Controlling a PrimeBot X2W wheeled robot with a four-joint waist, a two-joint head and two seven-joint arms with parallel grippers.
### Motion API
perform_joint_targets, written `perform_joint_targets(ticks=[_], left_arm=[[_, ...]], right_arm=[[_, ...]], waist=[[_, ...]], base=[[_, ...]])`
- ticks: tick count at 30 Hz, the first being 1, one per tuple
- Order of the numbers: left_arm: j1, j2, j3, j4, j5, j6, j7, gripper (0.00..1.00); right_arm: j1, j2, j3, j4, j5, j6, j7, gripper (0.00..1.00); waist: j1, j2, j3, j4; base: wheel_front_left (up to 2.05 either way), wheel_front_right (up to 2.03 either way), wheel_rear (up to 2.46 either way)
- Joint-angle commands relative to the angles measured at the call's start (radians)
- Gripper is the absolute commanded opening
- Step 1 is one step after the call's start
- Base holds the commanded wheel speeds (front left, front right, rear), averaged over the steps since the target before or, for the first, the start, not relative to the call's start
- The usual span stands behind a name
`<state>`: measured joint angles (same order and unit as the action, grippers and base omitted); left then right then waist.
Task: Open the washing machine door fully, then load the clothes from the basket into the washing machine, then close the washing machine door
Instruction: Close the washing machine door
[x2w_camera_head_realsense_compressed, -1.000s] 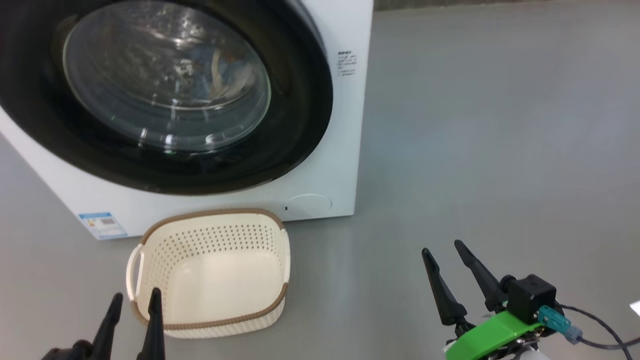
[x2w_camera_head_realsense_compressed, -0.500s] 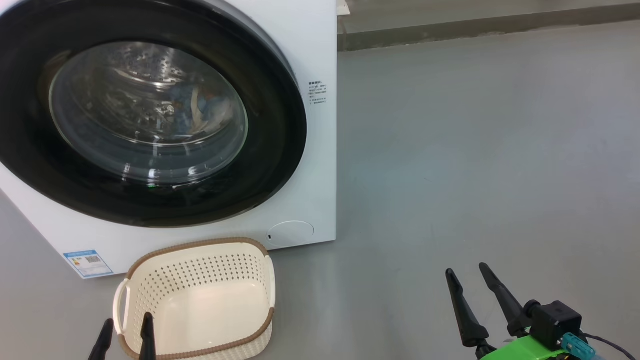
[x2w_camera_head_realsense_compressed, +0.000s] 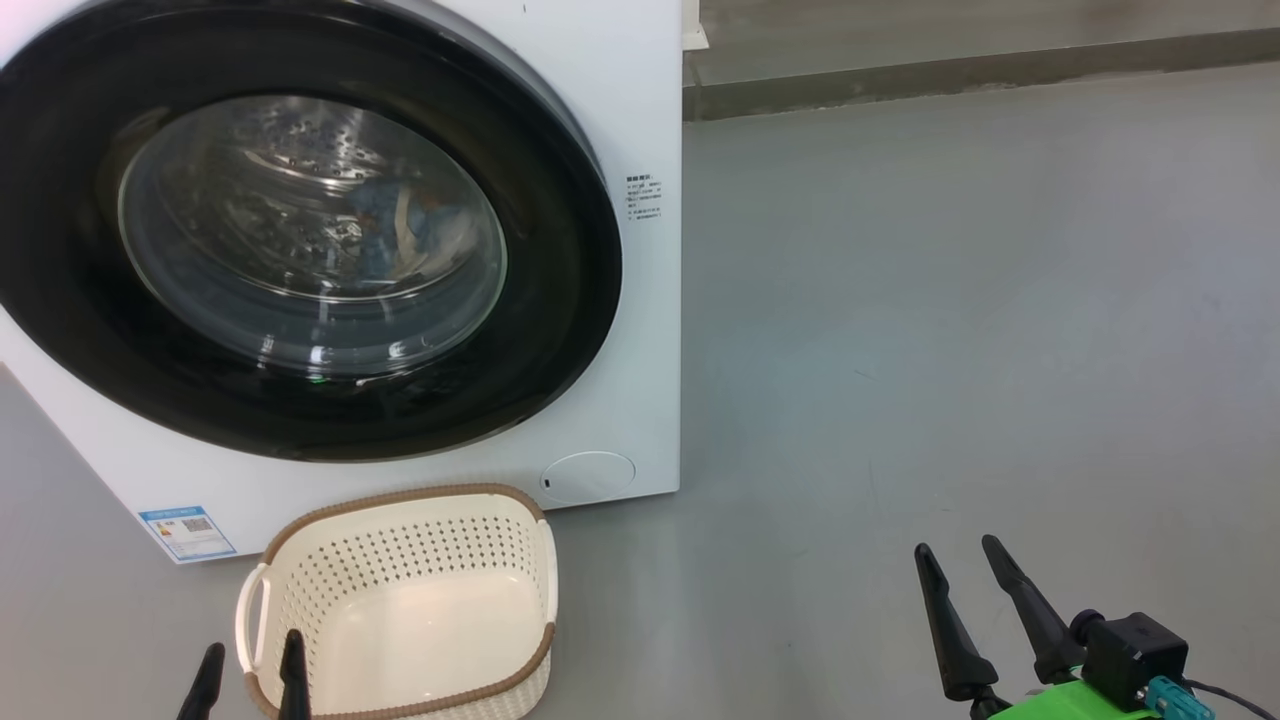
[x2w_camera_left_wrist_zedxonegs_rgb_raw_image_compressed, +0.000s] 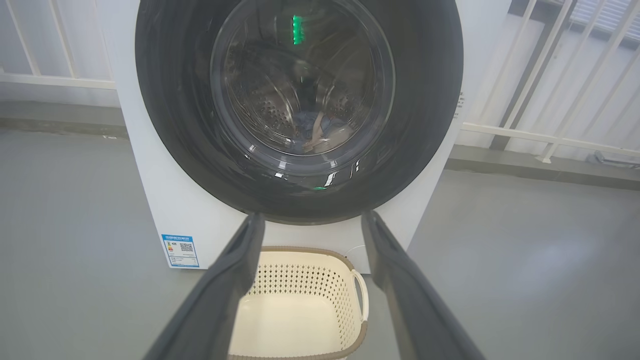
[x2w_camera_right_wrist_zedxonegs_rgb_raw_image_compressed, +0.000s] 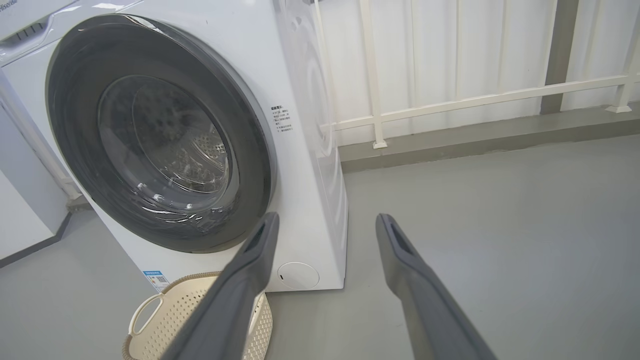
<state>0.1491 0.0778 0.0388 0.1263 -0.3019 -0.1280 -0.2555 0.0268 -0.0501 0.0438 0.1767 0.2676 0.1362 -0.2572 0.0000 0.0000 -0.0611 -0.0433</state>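
The white washing machine (x2w_camera_head_realsense_compressed: 640, 120) fills the upper left of the head view, and its round black washing machine door (x2w_camera_head_realsense_compressed: 560, 300) lies shut against it. Through the glass the clothes (x2w_camera_head_realsense_compressed: 400, 215) show as a blue bundle inside the drum, also the clothes (x2w_camera_left_wrist_zedxonegs_rgb_raw_image_compressed: 320, 135) in the left wrist view. Below the door, on the floor, stands the cream basket (x2w_camera_head_realsense_compressed: 400, 600) with nothing in it. My left gripper (x2w_camera_head_realsense_compressed: 250, 660) is open at the basket's near left corner. My right gripper (x2w_camera_head_realsense_compressed: 958, 552) is open over bare floor, well right of the machine.
Grey floor (x2w_camera_head_realsense_compressed: 950, 300) stretches to the right of the machine. A white railing (x2w_camera_right_wrist_zedxonegs_rgb_raw_image_compressed: 450, 100) runs on a raised kerb behind it. A blue label sticker (x2w_camera_head_realsense_compressed: 188, 530) and a round white flap (x2w_camera_head_realsense_compressed: 588, 476) sit low on the machine's front.
The head camera has tilted up, so machine and basket sit lower in the picture and the kerb has come into view. Both grippers show lower and stay open.
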Motion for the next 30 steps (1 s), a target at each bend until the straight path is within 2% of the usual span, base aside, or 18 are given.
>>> perform_joint_targets(ticks=[1,24,30], left_arm=[[-0.014,0.005,0.037,-0.021,0.018,-0.003,-0.006,1.00],[-0.014,-0.003,0.038,-0.024,0.030,-0.003,-0.006,1.00],[-0.010,0.012,0.008,-0.026,0.008,-0.003,-0.006,1.00]], right_arm=[[-0.011,0.000,0.016,-0.024,0.015,-0.006,-0.005,1.00],[-0.011,0.000,0.020,-0.019,0.018,-0.006,-0.005,1.00],[-0.011,0.000,0.022,-0.023,0.026,-0.006,-0.005,1.00]], waist=[[0.0000,0.0000,-0.001,0.001],[0.0000,0.0000,-0.004,0.021],[0.0000,0.0000,-0.004,0.020]], base=[[0.00,0.00,0.00],[0.00,0.00,0.00],[0.00,0.00,0.00]])
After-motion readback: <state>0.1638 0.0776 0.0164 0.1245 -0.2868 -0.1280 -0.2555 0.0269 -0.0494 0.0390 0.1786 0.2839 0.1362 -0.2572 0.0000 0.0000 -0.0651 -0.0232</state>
